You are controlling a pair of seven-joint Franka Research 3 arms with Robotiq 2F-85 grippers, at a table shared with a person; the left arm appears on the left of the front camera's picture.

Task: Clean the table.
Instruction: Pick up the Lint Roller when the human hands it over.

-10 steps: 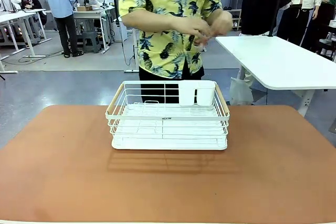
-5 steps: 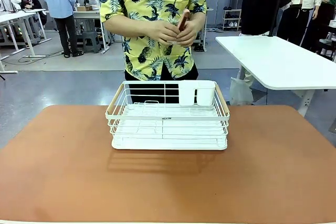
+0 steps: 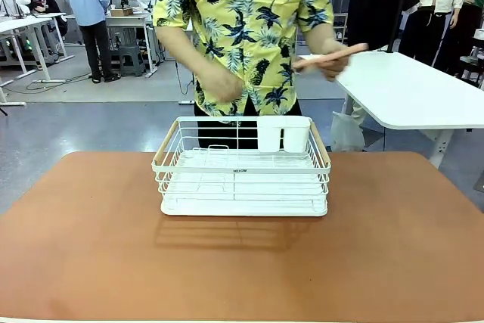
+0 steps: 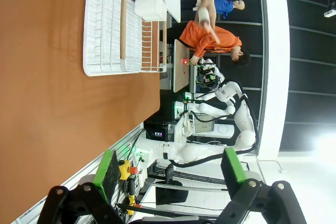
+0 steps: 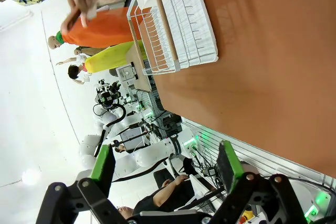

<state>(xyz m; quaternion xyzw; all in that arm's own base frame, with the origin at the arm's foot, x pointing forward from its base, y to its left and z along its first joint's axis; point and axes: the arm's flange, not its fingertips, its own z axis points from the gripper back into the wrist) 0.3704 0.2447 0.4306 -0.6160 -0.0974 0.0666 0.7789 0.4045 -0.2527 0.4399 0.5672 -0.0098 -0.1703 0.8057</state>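
Observation:
The table (image 3: 91,247) has a reddish-brown top, and a white wire rack (image 3: 242,175) with wooden handles stands at its far middle. Across it stands a person in a yellow patterned shirt (image 3: 242,28). One of the person's hands (image 3: 329,58) holds a long thin pale-brown thing (image 3: 336,54) out to the picture's right. The other hand (image 3: 223,85) hangs above the rack. In the left wrist view my left gripper (image 4: 170,174) is open and holds nothing, with the table (image 4: 52,87) and the rack (image 4: 113,30) far off. My right gripper (image 5: 165,163) is open too, away from the rack (image 5: 181,22).
Two white holders (image 3: 282,135) sit in the rack's far right corner. A white-topped table (image 3: 408,92) stands beyond the far right corner. Other people stand farther back in the room. The brown top (image 5: 273,56) around the rack is bare.
The person's hands were together at the chest. Now they have parted: one swung out to the picture's right with the long thin thing, the other dropped toward the rack.

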